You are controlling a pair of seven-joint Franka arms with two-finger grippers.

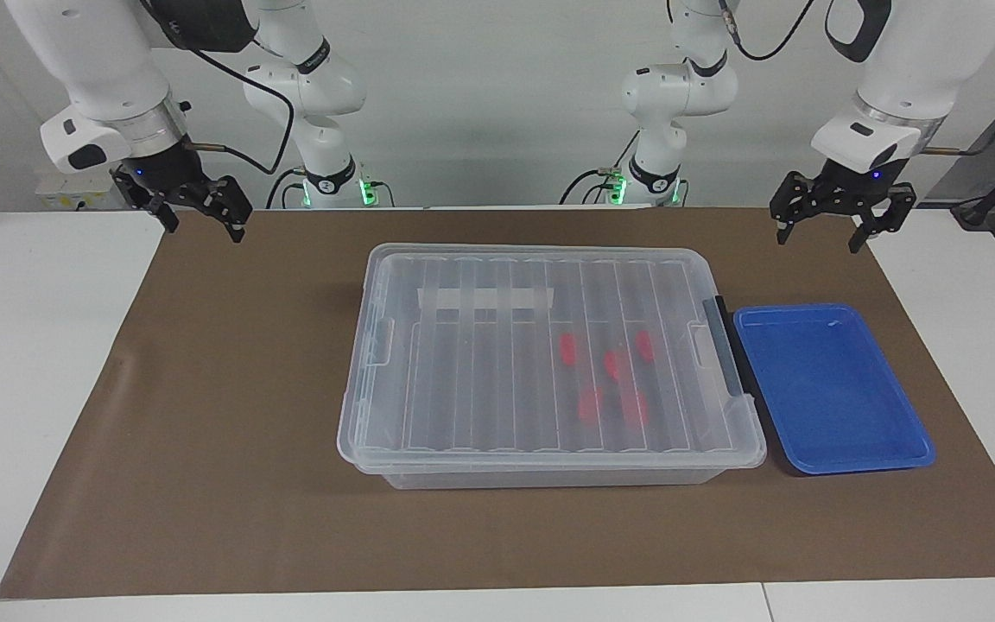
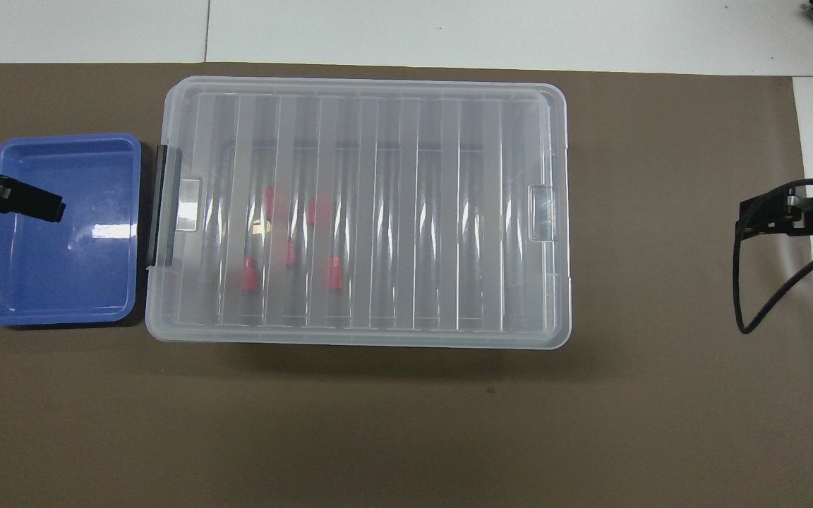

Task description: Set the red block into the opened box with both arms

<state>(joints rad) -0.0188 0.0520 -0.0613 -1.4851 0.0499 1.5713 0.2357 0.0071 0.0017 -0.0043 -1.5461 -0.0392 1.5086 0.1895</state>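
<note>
The box (image 1: 463, 363) (image 2: 449, 212) stands mid-table with its ribbed clear lid lying shut on it. A black handle (image 1: 726, 345) sits on its end toward the left arm. Several red blocks (image 1: 611, 363) (image 2: 334, 272) lie inside it under the lid, in the half toward that handle. My left gripper (image 1: 819, 240) (image 2: 46, 209) hangs open and empty, raised over the mat near the blue tray. At the right arm's end my right gripper (image 1: 204, 230) (image 2: 752, 219) is raised over the mat's edge, open and empty.
A shallow blue tray (image 1: 834, 389) (image 2: 61, 226) with nothing in it lies against the box's handle end. A brown mat (image 1: 230, 415) covers the table's middle, with white tabletop (image 1: 31, 363) at both ends.
</note>
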